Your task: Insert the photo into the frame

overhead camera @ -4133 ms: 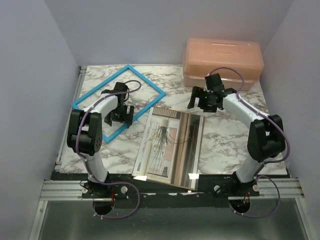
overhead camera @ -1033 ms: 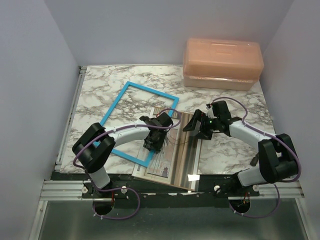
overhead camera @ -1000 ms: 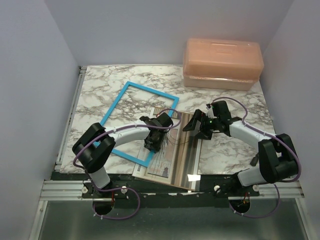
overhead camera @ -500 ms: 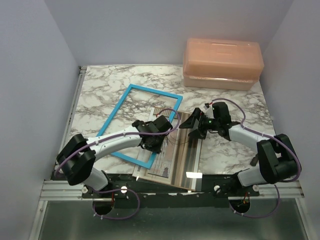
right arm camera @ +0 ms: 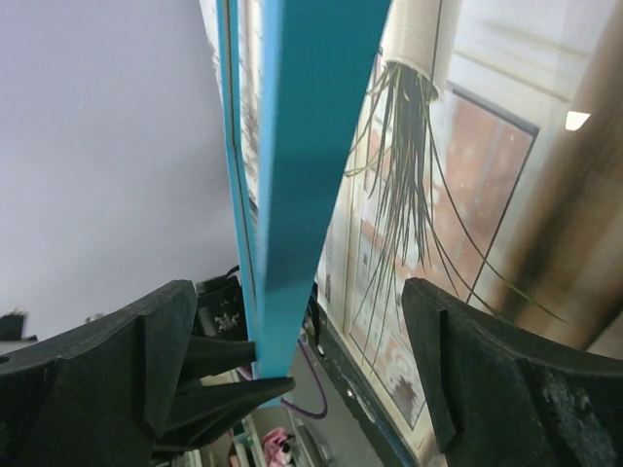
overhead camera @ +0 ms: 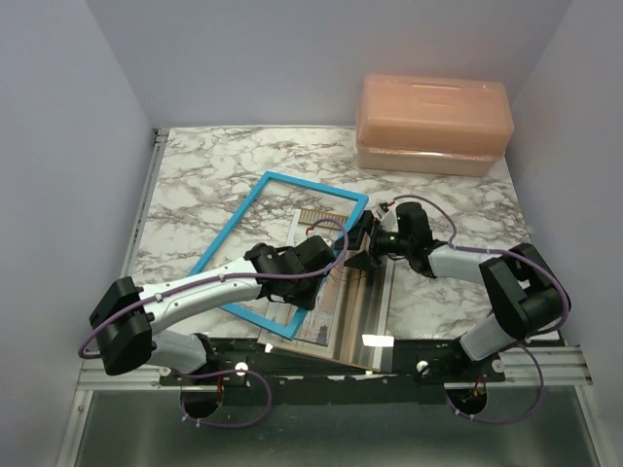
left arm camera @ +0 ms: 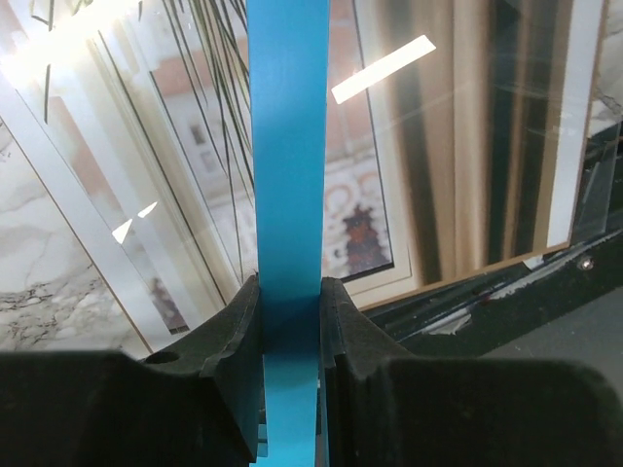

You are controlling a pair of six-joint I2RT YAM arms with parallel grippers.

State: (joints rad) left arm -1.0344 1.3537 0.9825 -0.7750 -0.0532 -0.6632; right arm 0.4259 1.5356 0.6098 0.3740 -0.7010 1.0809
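The blue frame (overhead camera: 255, 212) hangs tilted above the table, its near right part over the photo (overhead camera: 362, 297). My left gripper (overhead camera: 313, 269) is shut on the frame's near right bar; in the left wrist view the blue bar (left arm camera: 288, 146) runs up from between the gripper (left arm camera: 290, 297) fingers, with the photo (left arm camera: 419, 165) below it. My right gripper (overhead camera: 366, 239) stands open at the frame's right end. In the right wrist view a blue frame bar (right arm camera: 316, 126) passes between the wide-apart fingers (right arm camera: 487, 370), nearer the left one, with the plant photo (right arm camera: 438, 224) behind.
A peach plastic box (overhead camera: 433, 122) stands at the back right. The marble table (overhead camera: 195, 185) shows bare at the back left. The photo's near edge reaches the table's front rail (overhead camera: 331, 368).
The left arm has carried the frame to the right, over the photo's left part. The right gripper has moved left to the frame's right end and straddles its bar.
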